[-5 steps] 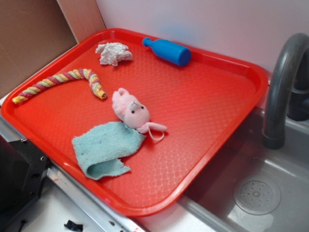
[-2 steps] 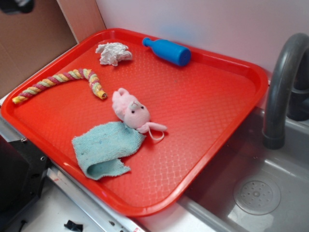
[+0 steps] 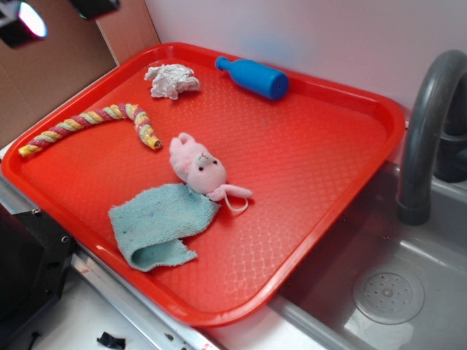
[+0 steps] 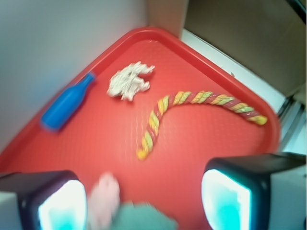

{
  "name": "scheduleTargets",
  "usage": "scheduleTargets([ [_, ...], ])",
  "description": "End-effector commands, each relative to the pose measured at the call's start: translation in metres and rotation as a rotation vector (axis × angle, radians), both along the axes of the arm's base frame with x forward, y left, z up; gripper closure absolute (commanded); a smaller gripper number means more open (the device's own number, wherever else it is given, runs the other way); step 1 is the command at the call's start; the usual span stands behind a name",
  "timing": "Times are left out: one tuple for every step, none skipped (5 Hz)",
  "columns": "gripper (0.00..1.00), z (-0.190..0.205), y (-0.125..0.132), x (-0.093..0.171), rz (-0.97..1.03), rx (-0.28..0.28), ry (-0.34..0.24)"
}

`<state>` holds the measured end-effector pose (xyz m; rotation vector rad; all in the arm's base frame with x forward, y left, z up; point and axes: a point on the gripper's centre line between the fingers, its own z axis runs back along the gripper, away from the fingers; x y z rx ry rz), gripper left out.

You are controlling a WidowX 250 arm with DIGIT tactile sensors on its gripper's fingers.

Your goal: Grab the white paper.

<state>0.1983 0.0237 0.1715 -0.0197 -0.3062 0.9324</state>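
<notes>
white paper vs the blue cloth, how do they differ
The white paper is a crumpled wad; the blue cloth lies mostly flat, one corner folded. The paper sits alone at the tray's far edge; the cloth lies near the front, touching the pink plush. The cloth spreads wider. Both lie on the tray, ungrasped.

A pale wall (image 3: 328, 29) backs a grey sink (image 3: 408, 292) with faucet (image 3: 427, 124).

One white paper (image 3: 171, 79), bottle (image 3: 252, 76), rope (image 3: 95, 125), plush (image 3: 197, 167), cloth (image 3: 157, 224), tray (image 3: 306, 160).
</notes>
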Motion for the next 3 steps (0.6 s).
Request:
scheduleTargets([
  [0.00, -0.037, 0.033, 0.066, 0.084, 0.016, -0.090],
  [0.00, -0.066, 0.040, 0.092, 0.006, 0.024, -0.078],
  [0.00, -0.095, 0.042, 0.109, -0.061, 0.029, -0.041],
])
